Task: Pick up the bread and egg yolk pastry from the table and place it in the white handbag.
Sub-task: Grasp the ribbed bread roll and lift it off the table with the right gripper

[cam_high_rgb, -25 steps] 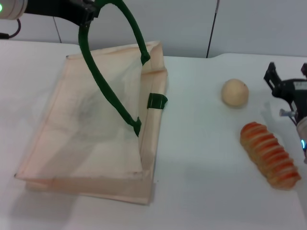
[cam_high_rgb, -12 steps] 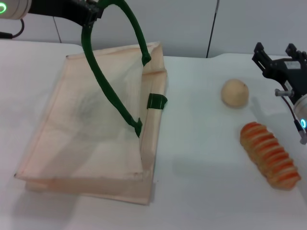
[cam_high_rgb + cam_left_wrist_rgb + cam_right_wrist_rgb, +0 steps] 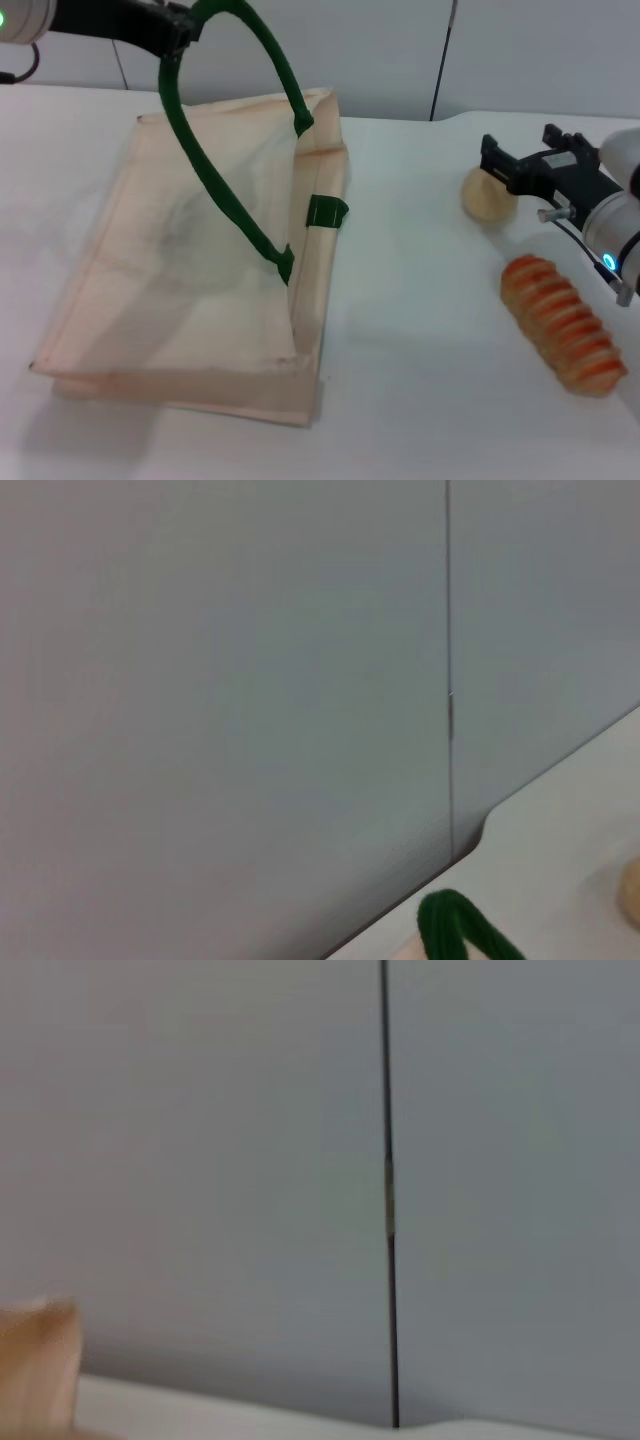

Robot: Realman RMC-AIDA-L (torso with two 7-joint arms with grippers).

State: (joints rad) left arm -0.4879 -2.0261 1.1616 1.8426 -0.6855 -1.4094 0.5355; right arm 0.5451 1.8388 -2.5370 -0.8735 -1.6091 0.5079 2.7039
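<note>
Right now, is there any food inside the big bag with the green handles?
None shows. The white handbag looks empty through its held-up opening, though folds hide its corners. The bread and egg yolk pastry sit outside.

The right gripper [image 3: 492, 164] swings in from three o'clock and now covers the egg yolk pastry's [image 3: 482, 200] top.

Desk [image 3: 420, 330]: white, flat surface; it carries three things.
White handbag [image 3: 190, 270]: lies flat on the desk, cream-beige fabric, one dark green handle [image 3: 225, 200] lifted up above it.
Egg yolk pastry [image 3: 485, 198]: rests on the desk well to the right of the handbag, small pale round ball.
Bread [image 3: 560, 325]: lies on the desk near the pastry, on the side closer to the robot, orange and cream stripes.
</note>
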